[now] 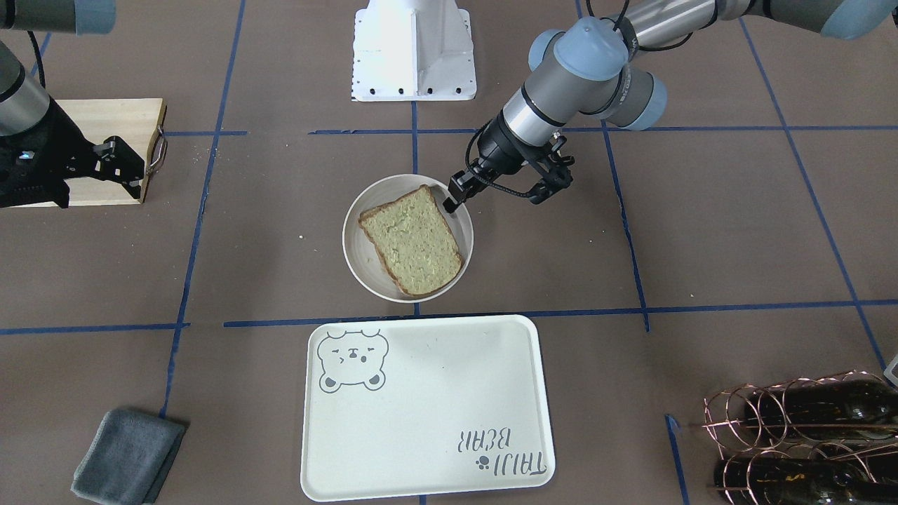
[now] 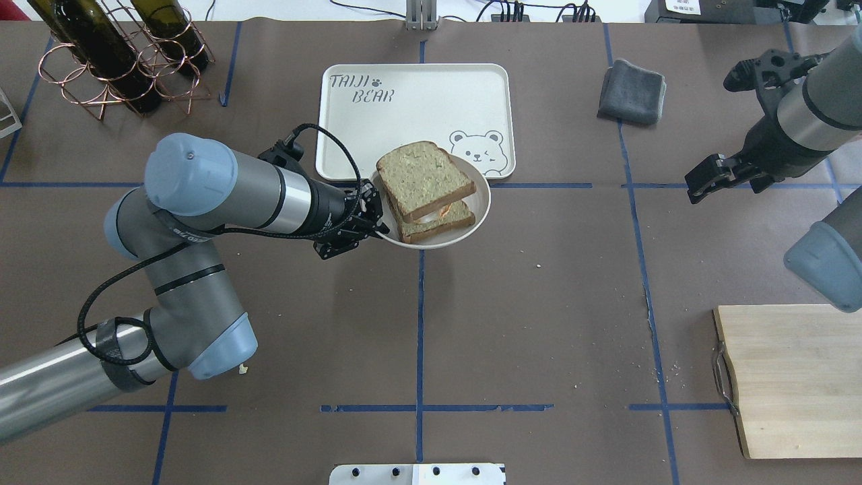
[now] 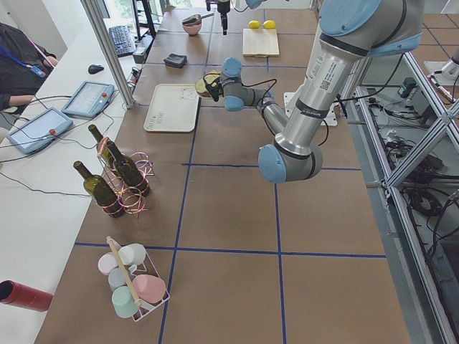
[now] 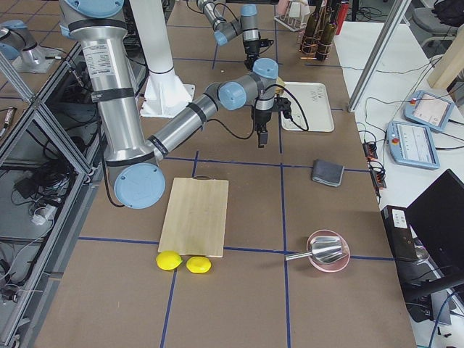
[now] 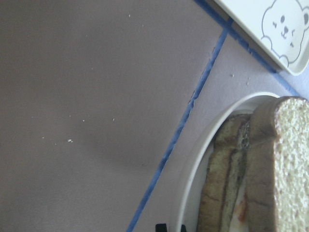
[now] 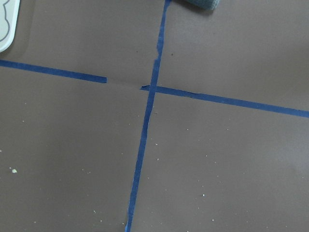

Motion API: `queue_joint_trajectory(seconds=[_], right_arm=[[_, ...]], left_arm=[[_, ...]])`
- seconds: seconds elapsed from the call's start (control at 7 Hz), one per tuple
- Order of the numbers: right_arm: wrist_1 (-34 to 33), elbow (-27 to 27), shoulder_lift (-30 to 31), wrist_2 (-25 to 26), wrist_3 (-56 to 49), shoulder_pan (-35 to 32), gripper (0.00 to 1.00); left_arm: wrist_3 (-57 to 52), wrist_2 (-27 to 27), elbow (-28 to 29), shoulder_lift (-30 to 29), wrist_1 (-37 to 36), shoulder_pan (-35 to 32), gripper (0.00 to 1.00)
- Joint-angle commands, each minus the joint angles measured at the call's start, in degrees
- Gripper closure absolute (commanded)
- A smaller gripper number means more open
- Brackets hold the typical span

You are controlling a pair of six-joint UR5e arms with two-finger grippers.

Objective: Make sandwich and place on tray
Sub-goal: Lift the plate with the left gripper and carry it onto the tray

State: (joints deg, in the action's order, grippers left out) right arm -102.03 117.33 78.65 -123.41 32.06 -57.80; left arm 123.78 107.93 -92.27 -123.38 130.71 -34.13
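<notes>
**Left claw (image 2: 376, 217) clamped on the plate (image 2: 471, 232) rim, sandwich (image 2: 423, 176) just short of the tray (image 2: 417, 114)**

The left claw has its fingers pinched shut on the edge of the small white plate, gripping the side that faces away from the tray. The sandwich is on that plate: two speckled slices stacked, the top one twisted a bit off the bottom one, with some white and orange (image 2: 436, 214) peeking out between them. The plate is right by the tray's bear-face corner, on the robot's side of it. The front camera shows a strip of table between plate and tray, while the overhead one has the rim overlapping the tray's edge. I honestly can't tell if the plate is touching the table.

The right claw (image 1: 137, 175) is well away from the tray, off to the robot's right by the wooden cutting board (image 1: 105, 119), with its jaws apart and empty. A folded grey cloth (image 2: 632, 92) lies near the tray on that same side, and a wire rack of wine bottles (image 2: 108, 60) stands on the other side.
</notes>
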Motion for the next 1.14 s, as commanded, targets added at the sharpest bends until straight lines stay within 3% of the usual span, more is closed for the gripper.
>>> queue_joint_trajectory(seconds=[0.0, 0.29, 0.57, 1.0], right_arm=[[-0.01, -0.35, 0.45, 0.19, -0.86, -0.39, 0.00], [-0.01, -0.35, 0.36, 0.10, -0.59, -0.39, 0.00], [-0.01, -0.44, 0.36, 0.19, -0.50, -0.39, 0.00], [-0.01, -0.53, 0.19, 0.19, -0.42, -0.30, 0.00]], left_arm=[[10.74, -14.69, 10.39, -5.36, 3.56, -0.24, 1.00], [12.54, -19.58, 19.46, -10.02, 4.11, -0.41, 1.00], [12.10, -19.69, 28.69, -14.78, 5.50, -0.33, 1.00], [12.01, -19.69, 31.09, -15.49, 5.87, -0.15, 1.00]])
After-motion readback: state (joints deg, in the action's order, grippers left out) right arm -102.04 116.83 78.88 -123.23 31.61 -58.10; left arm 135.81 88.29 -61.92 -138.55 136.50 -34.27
